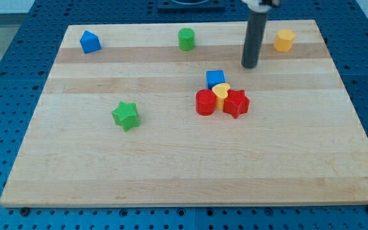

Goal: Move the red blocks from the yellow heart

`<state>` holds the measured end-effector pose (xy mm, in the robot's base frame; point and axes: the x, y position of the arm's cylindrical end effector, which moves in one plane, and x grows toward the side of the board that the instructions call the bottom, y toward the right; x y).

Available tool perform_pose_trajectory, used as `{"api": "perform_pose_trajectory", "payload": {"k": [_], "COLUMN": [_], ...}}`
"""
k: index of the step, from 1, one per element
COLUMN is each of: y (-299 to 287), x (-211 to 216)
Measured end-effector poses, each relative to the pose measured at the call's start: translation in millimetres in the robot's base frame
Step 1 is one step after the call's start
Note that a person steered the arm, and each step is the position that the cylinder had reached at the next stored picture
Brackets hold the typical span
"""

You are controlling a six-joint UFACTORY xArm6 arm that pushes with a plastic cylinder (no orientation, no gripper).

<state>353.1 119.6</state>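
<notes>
Camera view: red blocks [205, 102] touching yellow heart [221, 93].

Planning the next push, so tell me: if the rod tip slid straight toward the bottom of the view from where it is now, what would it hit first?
Probably the red star. My tip sits up and slightly right of the cluster, so straight down would likely clip its right edge or just miss it; the depth is unclear.

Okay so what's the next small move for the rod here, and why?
Probably bring my tip down toward the view's bottom, beside the red star. It now stands above and to the right of the cluster, touching nothing, while the red star and red cylinder both press against the yellow heart.
</notes>
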Motion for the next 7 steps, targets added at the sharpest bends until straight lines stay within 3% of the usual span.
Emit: {"api": "perform_pose_trajectory", "payload": {"k": [1, 4, 5, 7], "y": [0.0, -7.8, -25.5, -68.3], "x": [0.2, 74.2, 115.1, 135.7]}}
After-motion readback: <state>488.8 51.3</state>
